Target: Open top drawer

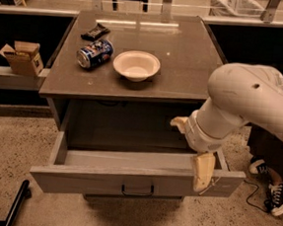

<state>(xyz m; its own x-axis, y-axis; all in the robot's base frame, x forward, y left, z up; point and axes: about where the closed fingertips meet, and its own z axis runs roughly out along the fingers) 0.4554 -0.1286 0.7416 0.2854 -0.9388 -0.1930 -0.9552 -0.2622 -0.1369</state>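
The top drawer (101, 178) is the wide grey one under the cabinet top. It stands pulled well out and its inside looks empty. Its small dark bail handle (137, 190) is at the middle of the front, and a pale scratch (210, 184) is near the right end. My gripper (191, 147) is at the drawer's right end. One pale finger (203, 172) hangs down over the front face. The other finger (179, 122) points back over the drawer's inside. The fingers stand apart, and the white arm comes in from the right.
On the cabinet top (186, 59) are a white bowl (136, 65), a blue can on its side (94, 54) and a dark packet (95, 30). A cardboard box (22, 57) sits on a ledge at left. Shoes (273, 188) lie on the floor at right, and a black pole (14, 205) at lower left.
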